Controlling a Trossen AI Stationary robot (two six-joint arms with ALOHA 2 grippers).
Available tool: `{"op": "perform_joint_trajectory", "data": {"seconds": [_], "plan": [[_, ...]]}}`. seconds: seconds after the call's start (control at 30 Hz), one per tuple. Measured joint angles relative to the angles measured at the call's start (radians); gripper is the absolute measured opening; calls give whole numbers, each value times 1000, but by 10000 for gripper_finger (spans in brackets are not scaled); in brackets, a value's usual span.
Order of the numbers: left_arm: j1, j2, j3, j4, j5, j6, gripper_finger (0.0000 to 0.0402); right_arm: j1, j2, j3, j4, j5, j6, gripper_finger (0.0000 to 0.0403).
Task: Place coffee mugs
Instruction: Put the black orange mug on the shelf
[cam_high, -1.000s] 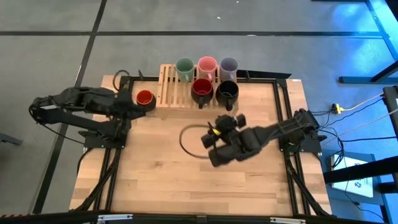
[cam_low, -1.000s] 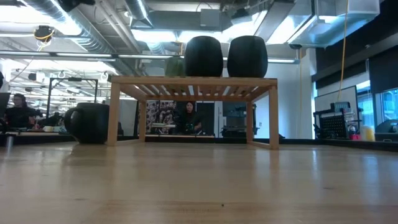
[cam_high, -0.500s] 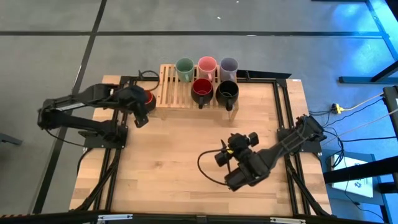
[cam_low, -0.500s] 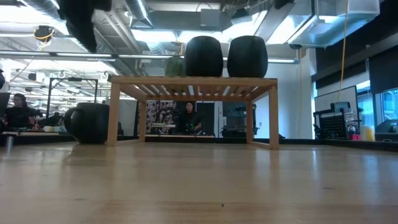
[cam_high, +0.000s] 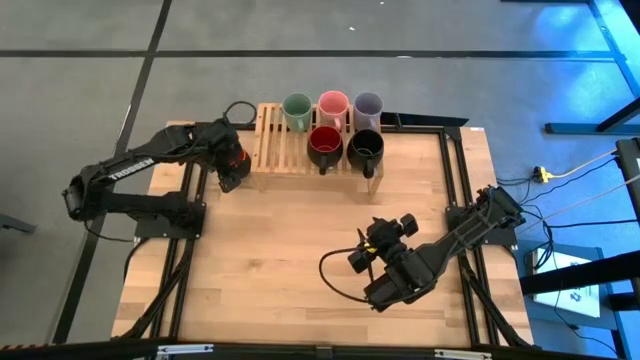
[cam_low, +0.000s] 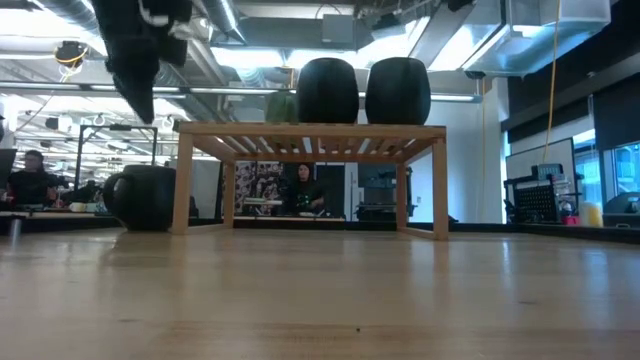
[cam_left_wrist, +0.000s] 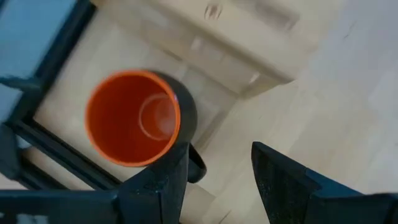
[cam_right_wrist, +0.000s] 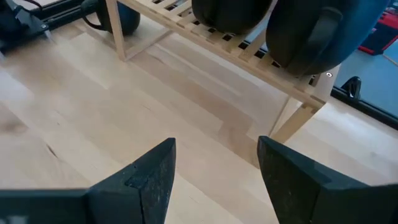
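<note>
The right gripper (cam_high: 370, 228) waits nearest the front of the table, well clear of the wooden rack (cam_high: 275, 150), and plays no part here. Its fingers (cam_right_wrist: 140, 177) are about half open with nothing between them, and they face the rack from a distance.

Farther back, the left gripper (cam_high: 228, 178) hovers just off the rack's left end. The orange mug (cam_left_wrist: 134, 118) stands upright on the table directly below and slightly behind it, beside the rack's left leg rather than on the slats. Its mouth faces straight up, so its long axis is vertical, and its dark handle (cam_left_wrist: 196, 163) points toward the left gripper's own fingers (cam_left_wrist: 163, 180). Those fingers are partly open and empty; one sits close to the handle in the left wrist view, but whether they touch I cannot tell. The left arm is by far the nearer one to this mug.

On the rack itself, the dark red mug (cam_high: 325, 146) and the black mug (cam_high: 366, 148) sit in the nearer row. Behind them stand the green mug (cam_high: 297, 109), the pink mug (cam_high: 333, 106) and the lavender mug (cam_high: 368, 107).

Judging by this layout, the orange mug is the only one off the rack, and any regrasp would come straight down from above.
</note>
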Motion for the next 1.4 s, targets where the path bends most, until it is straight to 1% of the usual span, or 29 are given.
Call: {"op": "perform_joint_trajectory", "data": {"seconds": [0.17, 0.37, 0.7, 0.93, 1.07, 1.33, 1.4], "plan": [[80, 0, -101, 75, 39, 30, 170, 0, 0, 0, 0, -2, -31, 216], [129, 11, -166, 171, 38, 37, 170, 0, 0, 0, 0, -3, -50, 216], [170, 85, -221, 233, 10, 205, 170, 0, 0, 0, 0, -9, -50, 216], [170, 140, -236, 241, 6, 265, 165, 0, 0, 0, 1, -9, -50, 216], [170, 151, -236, 239, 6, 292, 135, -1, 0, 0, 2, -9, -50, 216], [170, 152, -238, 224, 47, 296, 34, -1, 0, 0, 5, -9, -50, 216], [170, 152, -239, 221, 45, 297, 15, -1, 0, 0, 5, -9, -50, 216]]}}
